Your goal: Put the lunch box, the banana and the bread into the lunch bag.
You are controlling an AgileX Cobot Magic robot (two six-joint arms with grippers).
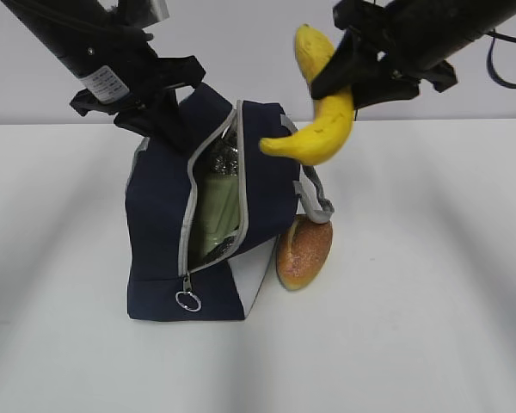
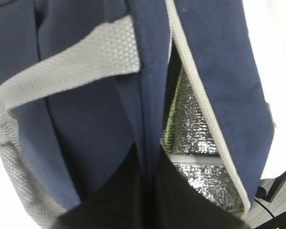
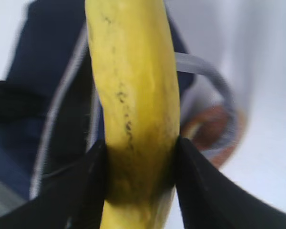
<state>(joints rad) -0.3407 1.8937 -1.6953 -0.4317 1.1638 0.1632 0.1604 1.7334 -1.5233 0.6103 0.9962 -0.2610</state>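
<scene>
The right tool (image 1: 348,73) is clenched on the banana (image 1: 320,112), gripping it across its middle, and holds it in the air just to the right of the lunch bag (image 1: 159,224) and a little above the bag's top edge. The banana hangs nearly upright: one end points up beside the tool, the lower end curves toward the bag and almost reaches its right upper corner near the grey strap handle (image 1: 316,194). The zipper opening (image 1: 217,202) lies to the left of the banana and lower, and it runs as a long slanted slit from the bag's top down to the ring pull (image 1: 188,301). In my judgement the coming move turns on this: the banana must travel left and its long axis must line up with the slit, otherwise it will catch on the edge.

The left tool (image 1: 150,107) is shut on the fabric at the bag's upper left and keeps the opening spread; the left wrist view shows the silver lining (image 2: 193,124) inside.

The lunch box (image 1: 219,215) seems already inside, its pale green showing through the slit. The bread (image 1: 304,251) lies on the tabletop (image 1: 430,301), touching the bag's right lower side.

The banana is ripe yellow with small brown marks.
</scene>
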